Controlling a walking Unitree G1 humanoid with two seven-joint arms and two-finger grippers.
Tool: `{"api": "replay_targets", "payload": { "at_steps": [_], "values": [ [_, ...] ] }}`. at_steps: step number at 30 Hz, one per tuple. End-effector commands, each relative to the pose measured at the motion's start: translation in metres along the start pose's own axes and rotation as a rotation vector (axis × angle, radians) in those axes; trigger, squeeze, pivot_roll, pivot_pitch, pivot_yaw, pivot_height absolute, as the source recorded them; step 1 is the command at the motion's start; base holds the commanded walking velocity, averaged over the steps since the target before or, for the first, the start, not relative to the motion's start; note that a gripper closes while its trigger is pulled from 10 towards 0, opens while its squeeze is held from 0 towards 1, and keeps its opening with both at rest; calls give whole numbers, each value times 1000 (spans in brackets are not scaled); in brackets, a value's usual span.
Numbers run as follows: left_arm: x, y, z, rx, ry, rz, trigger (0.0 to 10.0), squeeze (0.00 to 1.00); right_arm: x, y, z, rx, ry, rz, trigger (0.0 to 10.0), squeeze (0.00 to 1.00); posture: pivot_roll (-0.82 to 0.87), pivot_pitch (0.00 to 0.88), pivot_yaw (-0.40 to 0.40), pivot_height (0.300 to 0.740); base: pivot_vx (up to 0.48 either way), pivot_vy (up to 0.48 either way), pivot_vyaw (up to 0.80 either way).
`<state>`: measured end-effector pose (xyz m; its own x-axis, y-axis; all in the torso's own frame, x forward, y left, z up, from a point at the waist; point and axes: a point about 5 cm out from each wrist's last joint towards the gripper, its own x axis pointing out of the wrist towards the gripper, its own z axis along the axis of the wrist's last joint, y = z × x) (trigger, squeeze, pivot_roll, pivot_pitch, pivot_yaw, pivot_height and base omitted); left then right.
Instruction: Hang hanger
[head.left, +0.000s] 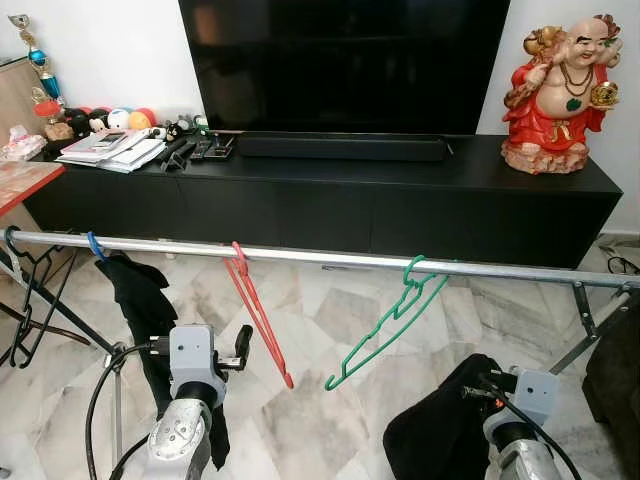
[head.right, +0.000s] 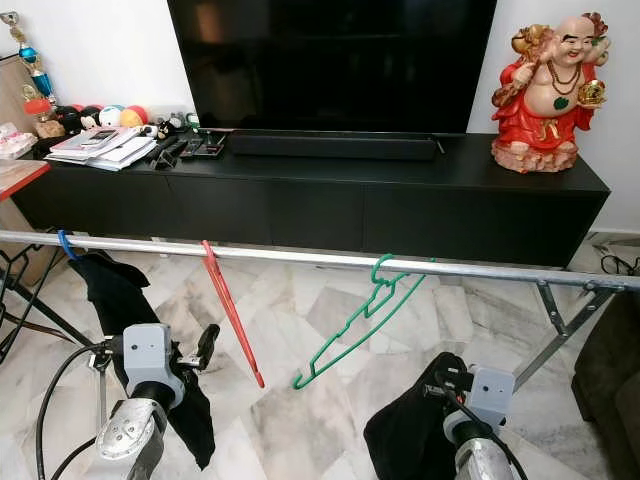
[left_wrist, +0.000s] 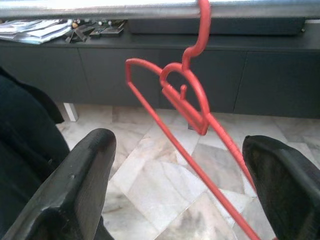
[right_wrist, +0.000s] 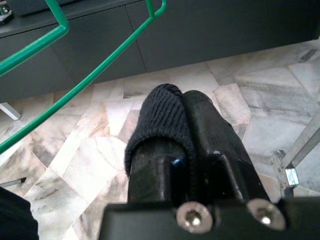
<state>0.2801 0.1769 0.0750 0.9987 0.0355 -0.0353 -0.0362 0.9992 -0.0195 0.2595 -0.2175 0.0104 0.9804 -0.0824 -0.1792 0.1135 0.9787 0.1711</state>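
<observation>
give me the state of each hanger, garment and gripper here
red hanger: hooked on the rail, bare
green hanger: hooked on the rail, bare, tilted
blue hanger: on the rail, carrying a black garment
left gripper: open, empty
right gripper: shut on black cloth

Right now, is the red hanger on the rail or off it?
On. The red hanger has its hook over the metal rail and dangles tilted; the open left gripper is not touching it.

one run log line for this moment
rail: red hanger, green hanger hung | left gripper: jaws open, facing red hanger | right gripper: shut on black cloth
</observation>
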Motion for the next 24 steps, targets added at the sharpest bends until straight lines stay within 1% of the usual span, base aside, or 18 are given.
{"api": "replay_targets", "payload": {
  "at_steps": [1, 11, 15, 24],
  "values": [
    [1, -1, 6, 1, -17, -11, 10000, 0, 4, 1, 8, -5, -42, -1, 10000, 0, -73, 0, 50, 740, 285, 0, 0],
    [1, -5, 7, 4, -17, -27, 10000, 0, 5, 2, 8, -5, -44, 0, 10000, 0, -73, 0, 53, 740, 286, 0, 0],
    [0, -9, 10, 22, -36, -47, 10000, 0, 4, 3, 6, -4, -40, -1, 10000, 0, -71, 0, 53, 740, 0, 0, 0],
    [-2, -11, 10, 36, -38, -71, 10000, 0, 5, 3, 6, -4, -38, -3, 10000, 0, -69, 0, 53, 740, 0, 0, 0]
  ]
}}
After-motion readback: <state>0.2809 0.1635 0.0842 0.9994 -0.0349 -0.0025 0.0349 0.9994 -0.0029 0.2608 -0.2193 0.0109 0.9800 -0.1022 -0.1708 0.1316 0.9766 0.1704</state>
